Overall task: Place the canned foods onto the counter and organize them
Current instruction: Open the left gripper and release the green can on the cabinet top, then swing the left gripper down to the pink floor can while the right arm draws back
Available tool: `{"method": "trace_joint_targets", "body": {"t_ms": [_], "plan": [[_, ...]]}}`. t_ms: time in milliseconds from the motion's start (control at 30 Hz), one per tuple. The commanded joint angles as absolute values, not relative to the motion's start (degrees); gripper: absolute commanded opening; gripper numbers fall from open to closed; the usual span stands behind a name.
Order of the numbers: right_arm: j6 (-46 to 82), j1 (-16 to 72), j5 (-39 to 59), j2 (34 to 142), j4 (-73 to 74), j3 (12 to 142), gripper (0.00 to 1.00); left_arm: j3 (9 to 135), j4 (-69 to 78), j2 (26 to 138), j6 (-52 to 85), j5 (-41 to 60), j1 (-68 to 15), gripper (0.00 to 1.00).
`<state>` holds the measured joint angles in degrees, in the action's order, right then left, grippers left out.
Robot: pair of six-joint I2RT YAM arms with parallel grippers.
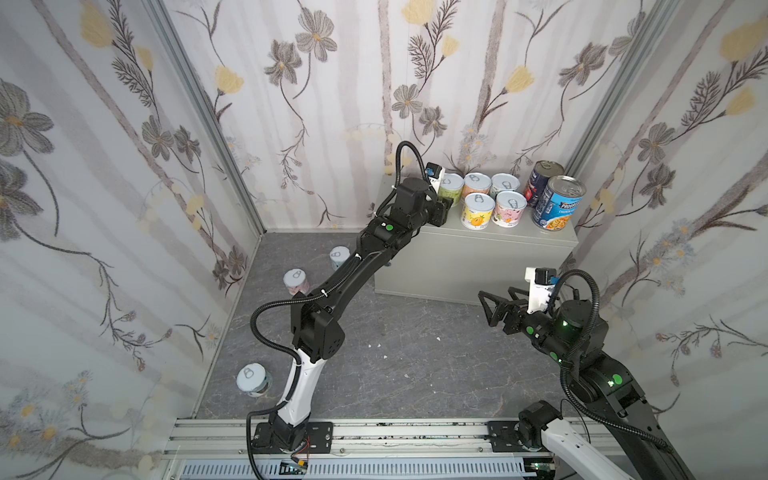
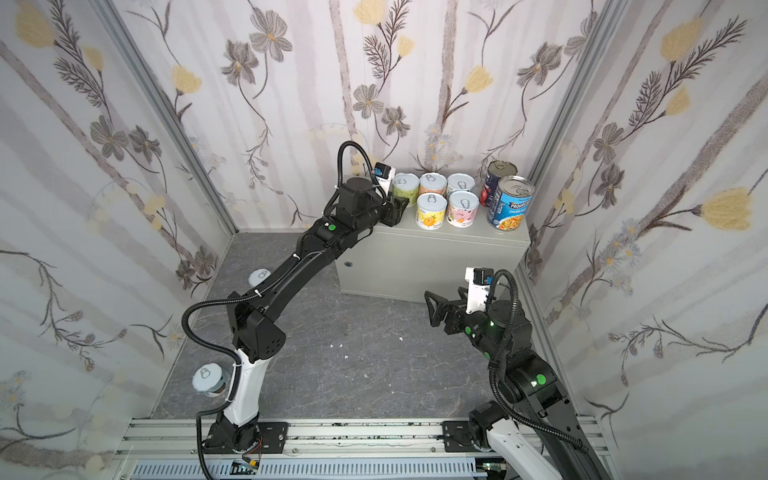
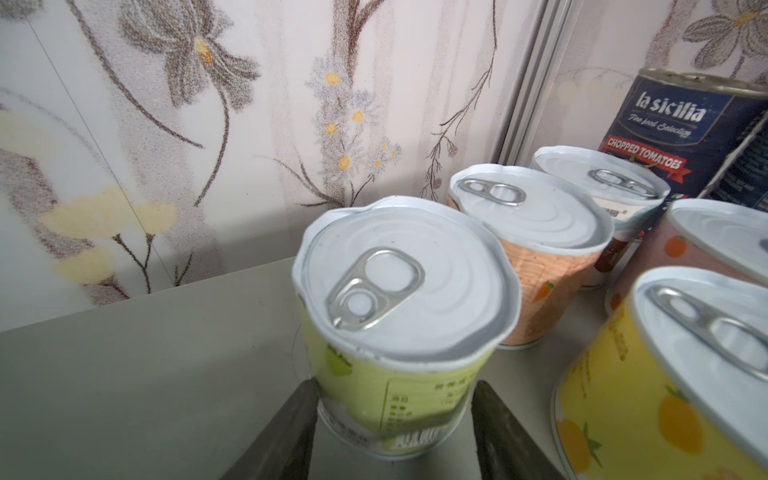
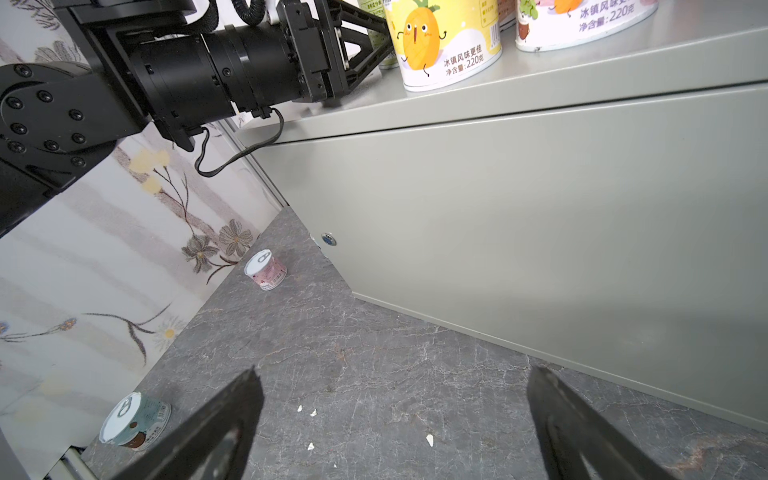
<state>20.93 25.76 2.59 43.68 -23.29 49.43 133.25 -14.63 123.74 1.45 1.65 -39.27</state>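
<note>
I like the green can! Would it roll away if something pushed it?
Probably not: the green can stands upright on the counter, short and wide. It looks like stiff metal, though its rim seems dented. Its smooth label might slip between the fingers.

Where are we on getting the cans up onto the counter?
Done: yellow can, pink can, orange can, teal can, soup can and tomato can stand on the counter. In hand: the left gripper is closed on the green can, upright at the back row's end. Left: three short cans sit on the floor; the right gripper is open, empty.
</note>
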Motion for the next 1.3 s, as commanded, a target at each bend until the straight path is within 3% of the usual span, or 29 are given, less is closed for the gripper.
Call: {"method": "trace_joint_targets", "body": {"t_ms": [0,400,633,1267], "plan": [[20.5,25.8,2.2,43.9,-23.0,49.9,1.00,133.8,-13.6,123.9,1.4,-0.8,-39.1,0.60],[20.3,25.8,2.0,43.8,-23.8,50.5,1.00,135.4,-13.6,125.1,2.3,-6.9,-38.9,0.61],[20.5,25.8,2.2,43.5,-23.7,50.6,1.00,133.6,-13.6,122.1,3.4,-3.8,-39.0,0.65],[22.1,25.9,5.9,40.0,-21.4,47.0,1.00,111.1,-13.4,97.8,5.2,-10.4,-39.6,0.69]]}}
